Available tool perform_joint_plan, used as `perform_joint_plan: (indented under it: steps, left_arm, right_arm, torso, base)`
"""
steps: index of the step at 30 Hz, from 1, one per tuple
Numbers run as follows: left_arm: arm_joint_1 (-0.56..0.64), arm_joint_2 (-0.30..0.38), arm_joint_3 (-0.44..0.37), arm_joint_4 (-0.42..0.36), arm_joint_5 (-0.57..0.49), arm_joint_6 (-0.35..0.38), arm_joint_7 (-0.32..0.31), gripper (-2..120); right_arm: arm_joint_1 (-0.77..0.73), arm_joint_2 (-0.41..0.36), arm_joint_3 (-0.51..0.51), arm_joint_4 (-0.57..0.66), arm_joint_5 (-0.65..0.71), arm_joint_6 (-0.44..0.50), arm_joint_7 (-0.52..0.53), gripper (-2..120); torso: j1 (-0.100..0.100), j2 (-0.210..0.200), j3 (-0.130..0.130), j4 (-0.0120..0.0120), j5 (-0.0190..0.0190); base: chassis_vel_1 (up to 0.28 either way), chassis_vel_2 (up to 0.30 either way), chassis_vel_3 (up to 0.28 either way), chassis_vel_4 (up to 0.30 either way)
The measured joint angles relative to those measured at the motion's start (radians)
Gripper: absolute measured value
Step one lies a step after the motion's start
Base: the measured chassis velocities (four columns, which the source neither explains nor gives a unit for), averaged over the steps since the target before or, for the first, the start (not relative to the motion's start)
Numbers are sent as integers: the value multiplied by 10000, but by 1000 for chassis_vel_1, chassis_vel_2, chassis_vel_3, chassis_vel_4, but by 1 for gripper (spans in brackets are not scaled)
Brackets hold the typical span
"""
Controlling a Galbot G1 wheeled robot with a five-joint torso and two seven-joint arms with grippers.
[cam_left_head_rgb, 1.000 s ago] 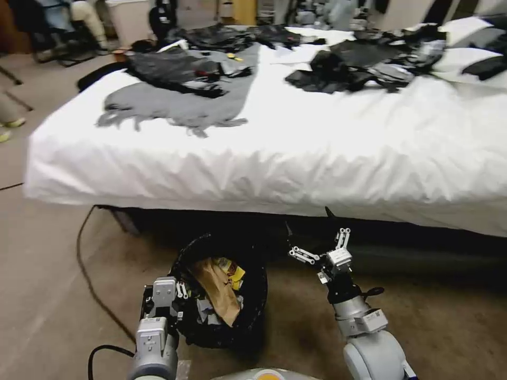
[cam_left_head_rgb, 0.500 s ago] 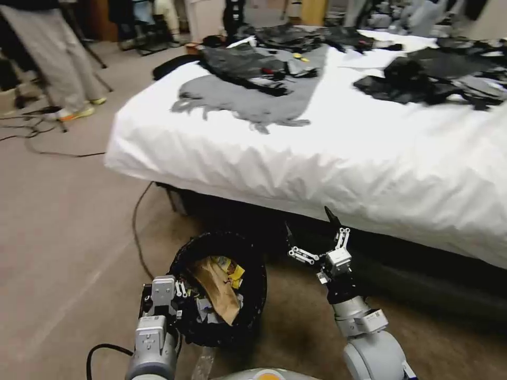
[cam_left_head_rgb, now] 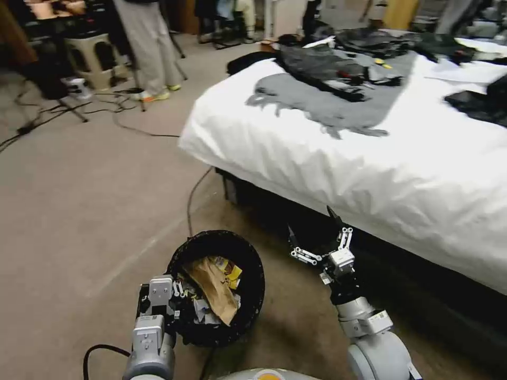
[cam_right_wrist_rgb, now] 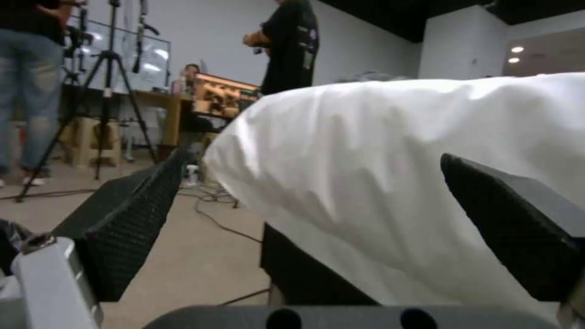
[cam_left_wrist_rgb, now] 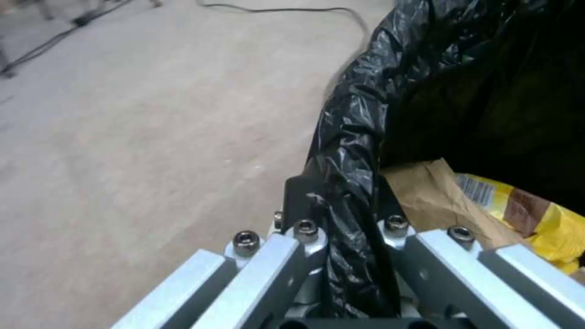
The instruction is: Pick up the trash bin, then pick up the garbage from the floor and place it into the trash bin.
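Beige carpet (cam_left_head_rgb: 90,174) runs beside the white-sheeted bed (cam_left_head_rgb: 338,163), with a black cable (cam_left_head_rgb: 193,195) trailing toward the trash bin (cam_left_head_rgb: 248,264), which hangs low before the robot and holds a brown paper bag (cam_left_head_rgb: 214,285) and a yellow wrapper (cam_left_head_rgb: 232,272). The left gripper (cam_left_wrist_rgb: 341,246) is clamped on the bin's bagged rim, so the bin should be carried level and steady, clear of cable and bed frame. The right gripper (cam_left_head_rgb: 317,237), spread wide and holding nothing near the bed's edge, looks ready for the next litter.
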State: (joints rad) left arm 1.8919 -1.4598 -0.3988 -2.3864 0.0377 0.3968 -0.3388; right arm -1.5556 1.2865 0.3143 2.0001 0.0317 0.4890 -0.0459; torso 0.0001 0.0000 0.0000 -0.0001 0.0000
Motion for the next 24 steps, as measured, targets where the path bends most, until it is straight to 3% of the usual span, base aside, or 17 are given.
perform_joint_plan:
  steps: [24]
  left_arm:
    - [-108,-82,-169,-139,-263,119,25,1]
  right_arm:
    - [8,11,-41,-217,-49,182,-288,100]
  torso:
    - [-1,0,0,1,1]
  base:
    - [124,121,130,132]
